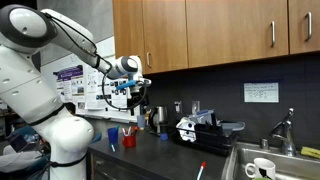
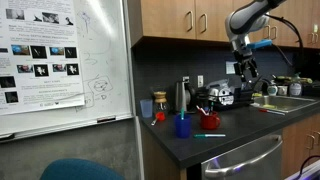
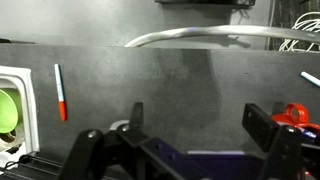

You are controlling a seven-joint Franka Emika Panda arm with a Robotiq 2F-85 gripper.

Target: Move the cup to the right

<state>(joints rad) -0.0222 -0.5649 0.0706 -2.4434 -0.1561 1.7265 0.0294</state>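
Observation:
The small red cup [image 1: 129,141] stands on the dark counter beside a blue cup [image 1: 113,134]. It also shows in an exterior view [image 2: 210,121], to the right of the blue cup [image 2: 183,125]. In the wrist view only a red edge of the cup [image 3: 297,113] peeks out behind the right finger. My gripper [image 1: 137,98] hangs high above the counter in both exterior views [image 2: 246,75]. It is open and empty in the wrist view [image 3: 200,125], with bare counter between the fingers.
A white mug [image 1: 262,168] sits in the sink [image 1: 240,160] at the counter's end. A red-tipped pen [image 3: 61,93] lies on the counter near the sink. A black appliance [image 1: 195,128], bottles and wall cabinets stand behind. A whiteboard [image 2: 60,60] stands by the counter.

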